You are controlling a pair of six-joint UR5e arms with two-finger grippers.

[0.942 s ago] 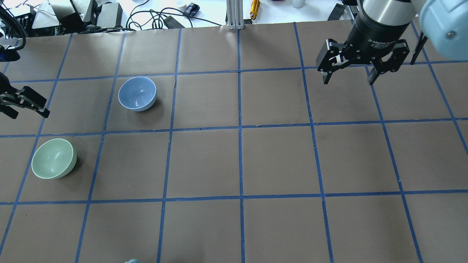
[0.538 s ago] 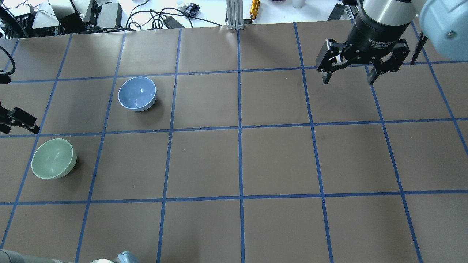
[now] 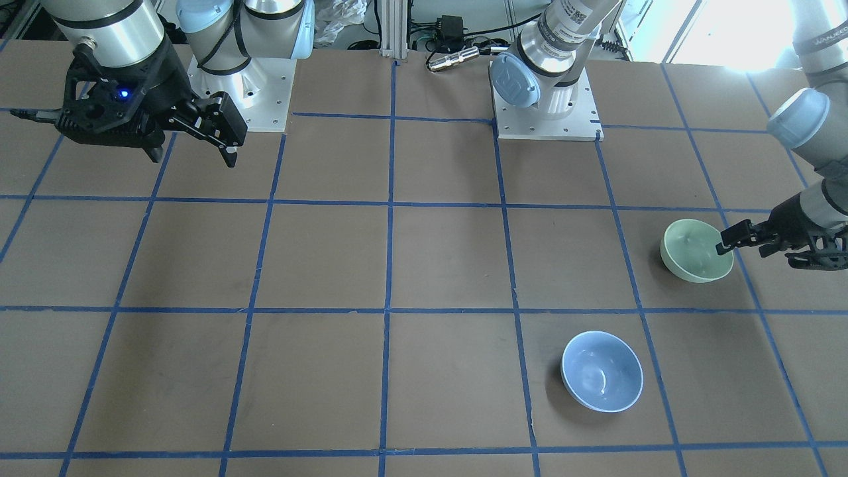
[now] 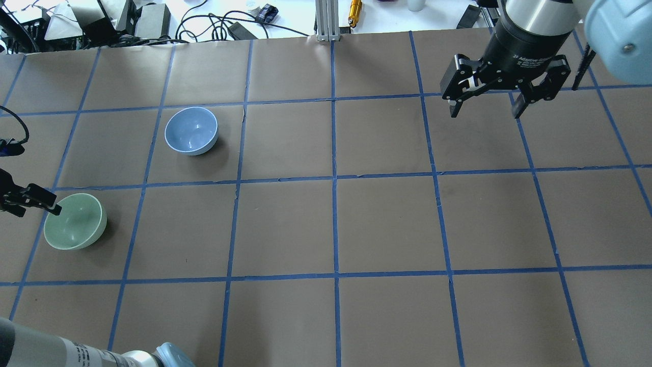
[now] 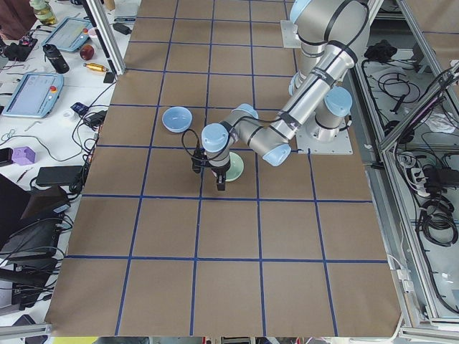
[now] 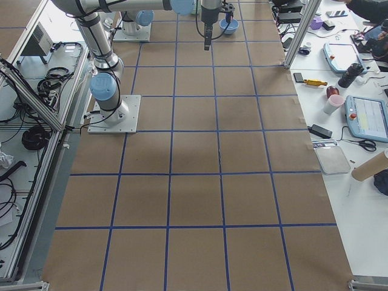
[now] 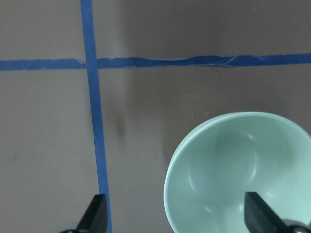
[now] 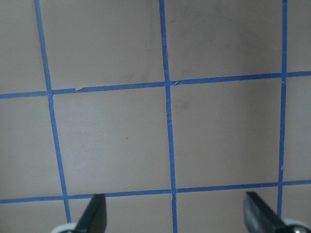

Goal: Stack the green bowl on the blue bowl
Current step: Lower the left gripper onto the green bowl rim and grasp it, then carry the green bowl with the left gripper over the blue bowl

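The green bowl (image 4: 75, 221) stands upright at the table's left side; it also shows in the front view (image 3: 695, 252) and fills the lower right of the left wrist view (image 7: 238, 170). The blue bowl (image 4: 191, 130) stands upright and empty one square farther out and to the right (image 3: 601, 371). My left gripper (image 4: 36, 210) is open over the green bowl's outer rim. One fingertip (image 7: 255, 216) is over the bowl's inside, the other over the table beside it. My right gripper (image 4: 485, 113) is open and empty, hanging high over the far right of the table.
The table (image 4: 336, 224) is brown paper with a grid of blue tape. Cables and boxes (image 4: 117, 20) lie beyond its far edge. A metal post (image 4: 326, 20) stands at the far middle. My left arm's forearm (image 4: 76, 351) crosses the near left corner.
My left gripper has moved toward the near side, from beside the blue bowl's row to over the green bowl's rim. The right gripper and both bowls have not moved.
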